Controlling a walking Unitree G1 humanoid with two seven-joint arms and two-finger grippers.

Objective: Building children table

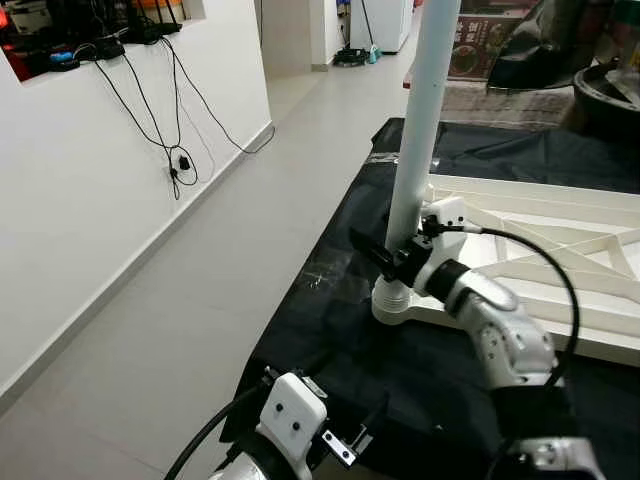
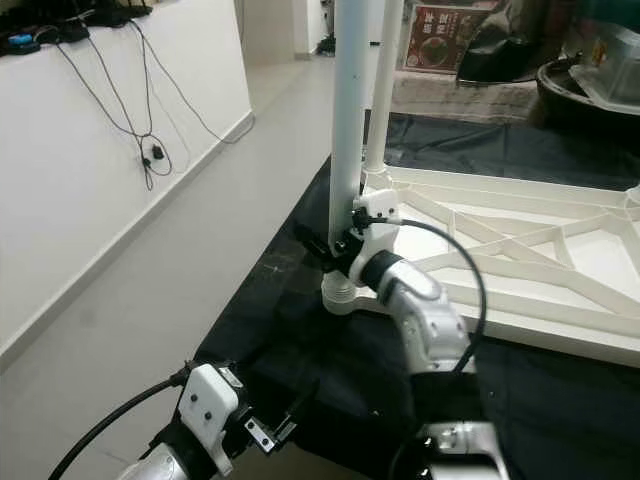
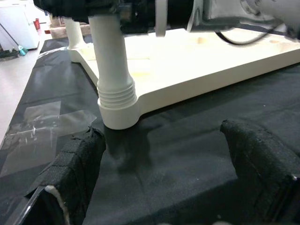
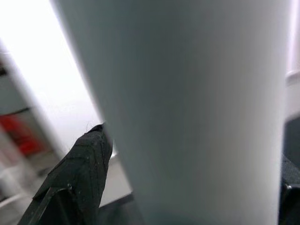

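my right gripper is open around the leg, fingers spread on both sides of the white tube just above its threaded base. in the right wrist view the tube sits between the two black fingers, not gripped by them. my left gripper hangs low at the near edge of the cloth, fingers spread wide apart and holding nothing; it points at the leg's base and is near it but not touching.

the leg stands upright, long axis vertical, its lower end seated in the corner socket of the tabletop. the tabletop lies flat and upside down on the black cloth, its ribbed underside facing up. a second leg stands upright at the far corner on the same side.

writing: a dark box beyond the cloth carries print, too small to read.

clear tape is stuck on the cloth just beside the socket. cables hang down the white wall on my left.
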